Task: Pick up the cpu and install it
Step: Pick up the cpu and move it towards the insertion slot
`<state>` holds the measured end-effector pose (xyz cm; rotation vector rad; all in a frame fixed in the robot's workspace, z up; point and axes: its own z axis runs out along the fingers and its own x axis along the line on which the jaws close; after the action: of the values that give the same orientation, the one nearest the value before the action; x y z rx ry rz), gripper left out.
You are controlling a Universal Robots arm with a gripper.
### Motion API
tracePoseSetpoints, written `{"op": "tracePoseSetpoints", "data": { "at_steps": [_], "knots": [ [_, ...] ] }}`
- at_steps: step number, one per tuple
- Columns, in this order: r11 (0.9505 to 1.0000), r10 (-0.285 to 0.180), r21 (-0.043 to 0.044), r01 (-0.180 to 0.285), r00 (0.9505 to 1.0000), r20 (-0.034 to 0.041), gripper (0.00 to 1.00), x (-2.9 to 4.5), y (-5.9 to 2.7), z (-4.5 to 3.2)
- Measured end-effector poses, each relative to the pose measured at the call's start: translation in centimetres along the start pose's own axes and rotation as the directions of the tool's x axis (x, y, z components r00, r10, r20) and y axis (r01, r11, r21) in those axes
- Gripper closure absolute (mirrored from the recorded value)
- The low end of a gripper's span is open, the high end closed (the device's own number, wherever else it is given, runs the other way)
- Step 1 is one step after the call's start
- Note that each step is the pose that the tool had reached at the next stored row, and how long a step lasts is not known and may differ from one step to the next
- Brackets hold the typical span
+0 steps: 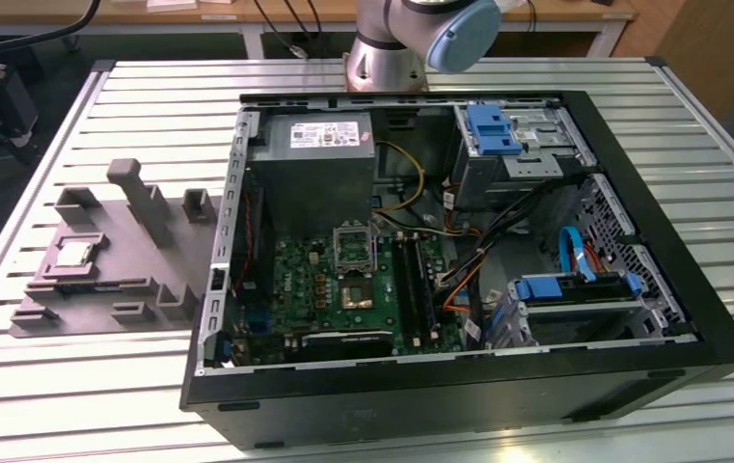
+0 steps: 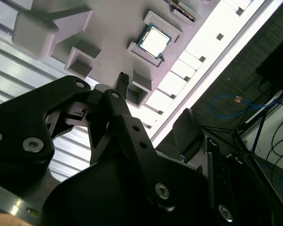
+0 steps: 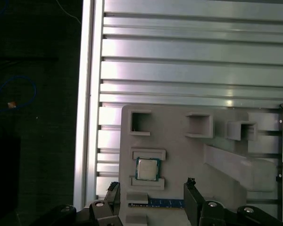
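Well, the cpu [image 3: 147, 169] on its grey tray [image 3: 179, 155], just ahead of the spread (empty) pincer [image 3: 151, 185].

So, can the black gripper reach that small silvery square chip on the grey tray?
Probably yes: the small silvery square chip lies uncovered between low grey blocks, and the black gripper hovers open close by.

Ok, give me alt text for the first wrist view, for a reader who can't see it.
The cpu lies flat between two low blocks on a grey fixture plate, and the open, empty gripper is close to it. The plate rests on a slatted metal table.
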<state>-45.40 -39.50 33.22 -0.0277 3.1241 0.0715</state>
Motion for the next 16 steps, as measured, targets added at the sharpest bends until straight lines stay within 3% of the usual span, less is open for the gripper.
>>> {"op": "tracePoseSetpoints", "data": {
  "at_steps": [16],
  "knots": [
    [1.0, 0.0, -0.0001, 0.0, 1.0, 0.0002, 0.35, 0.01, -0.03, 0.6]
  ]
}}
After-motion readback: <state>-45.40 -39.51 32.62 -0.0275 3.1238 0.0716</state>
